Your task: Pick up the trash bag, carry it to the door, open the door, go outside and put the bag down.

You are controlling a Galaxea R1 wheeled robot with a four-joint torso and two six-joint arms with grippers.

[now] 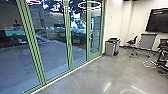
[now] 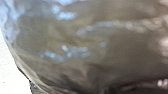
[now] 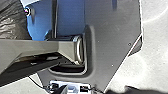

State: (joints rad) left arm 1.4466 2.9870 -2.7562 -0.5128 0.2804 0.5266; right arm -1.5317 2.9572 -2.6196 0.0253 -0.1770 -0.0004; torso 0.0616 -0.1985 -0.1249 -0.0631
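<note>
A dark plastic trash bag point(image 2: 75, 42) bulges right up against the left gripper's wrist camera, its glossy film creased and catching bluish light. Whether the left gripper is clenched on it cannot be told; the closeness suggests the bag is carried at that wrist, probably to keep the load off the floor and leave the other arm free for a door. The right gripper's state cannot be told either; the bag's wrinkled side appears near it as well, beside the robot's body. Ahead of the grippers spreads a polished concrete floor point(image 1: 100, 75). Forward and to their left runs a green-framed glass wall point(image 1: 68, 37), its far panel looking like a door point(image 1: 96, 35), with a paved yard point(image 1: 55, 55) beyond. Farther ahead, past that panel, stand gray bins point(image 1: 110, 48) against the white wall point(image 1: 115, 22).
</note>
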